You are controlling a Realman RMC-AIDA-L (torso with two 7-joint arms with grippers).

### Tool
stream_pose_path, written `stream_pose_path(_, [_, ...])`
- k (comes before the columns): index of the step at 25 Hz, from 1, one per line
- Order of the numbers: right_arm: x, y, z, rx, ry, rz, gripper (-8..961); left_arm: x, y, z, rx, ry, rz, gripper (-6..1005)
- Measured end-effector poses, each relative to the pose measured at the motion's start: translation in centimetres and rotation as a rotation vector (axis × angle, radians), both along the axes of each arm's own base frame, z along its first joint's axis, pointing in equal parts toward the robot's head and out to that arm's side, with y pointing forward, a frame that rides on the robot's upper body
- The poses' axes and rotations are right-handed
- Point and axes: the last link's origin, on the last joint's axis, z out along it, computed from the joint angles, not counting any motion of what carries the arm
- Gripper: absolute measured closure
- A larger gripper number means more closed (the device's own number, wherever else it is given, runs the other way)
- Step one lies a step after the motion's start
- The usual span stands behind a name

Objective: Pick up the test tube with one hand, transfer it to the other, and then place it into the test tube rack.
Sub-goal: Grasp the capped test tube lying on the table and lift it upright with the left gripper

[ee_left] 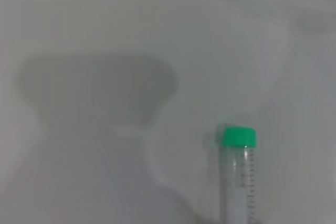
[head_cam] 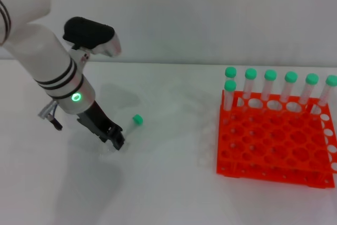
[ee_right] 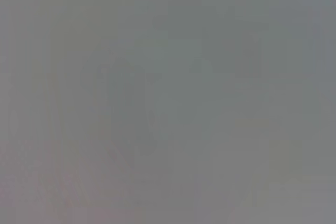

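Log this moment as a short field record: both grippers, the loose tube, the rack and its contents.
left gripper: lowered to the white table, at the bottom end of the lying test tube
left fingers: open or shut cannot be told
right gripper: not in view
test tube: lying on the table, green cap pointing away from the gripper
test tube rack: orange-red, on the robot's right side of the table
rack contents: seven green-capped tubes upright along the far rows
handover: not yet begun
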Motion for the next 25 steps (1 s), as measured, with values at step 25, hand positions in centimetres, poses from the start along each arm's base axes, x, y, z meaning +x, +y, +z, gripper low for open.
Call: stream_pose_path(25, [0.47, -0.34, 0.07, 0.010, 0.037, -0.018, 99, -0.69, -0.49, -0.58, -0.014, 0.025, 0.012, 687])
